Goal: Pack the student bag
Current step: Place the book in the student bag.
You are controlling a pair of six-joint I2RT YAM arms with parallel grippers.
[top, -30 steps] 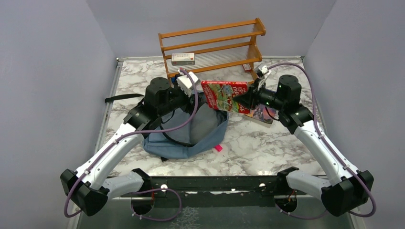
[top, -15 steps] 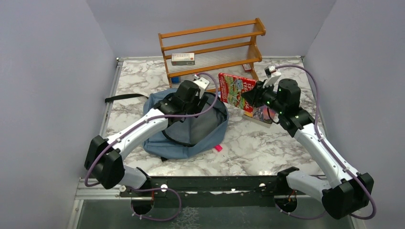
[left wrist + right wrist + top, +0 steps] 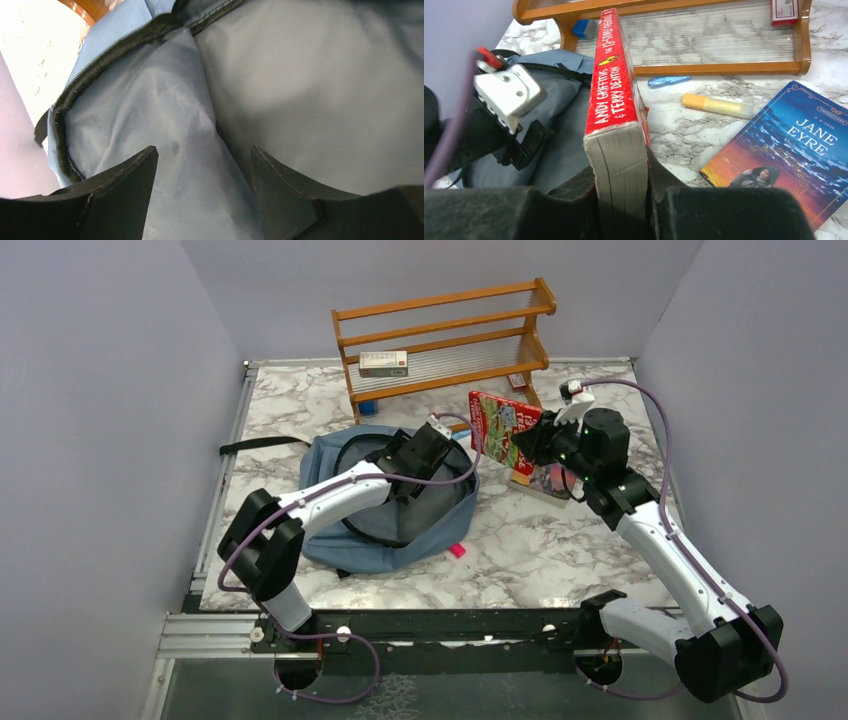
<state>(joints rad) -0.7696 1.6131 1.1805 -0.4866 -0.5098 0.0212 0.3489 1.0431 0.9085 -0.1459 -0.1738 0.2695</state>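
The student bag point(image 3: 365, 540) lies in the middle of the table, a dusty-blue backpack with its zipped mouth wide open. My left gripper point(image 3: 440, 452) reaches into that mouth near its middle. In the left wrist view it point(image 3: 204, 155) is open, with a fold of the grey lining point(image 3: 165, 115) rising between the fingers, which are not closed on it. My right gripper point(image 3: 528, 440) is shut on a thick red paperback point(image 3: 498, 428), held on edge in the air just right of the bag. The right wrist view shows one end of the book clamped between the fingers point(image 3: 621, 170).
A wooden rack point(image 3: 445, 340) stands at the back with a white box point(image 3: 384, 363) on its shelf. A Jane Eyre book point(image 3: 794, 145), a yellow-orange stick point(image 3: 716, 106) and a blue pen point(image 3: 668, 80) lie right of the bag. A pink item point(image 3: 457, 550) lies by the bag's front; a black strap point(image 3: 260, 444) trails left.
My left gripper has gone down into the bag's open mouth. My right gripper has drawn the red book a little right and turned it more upright.
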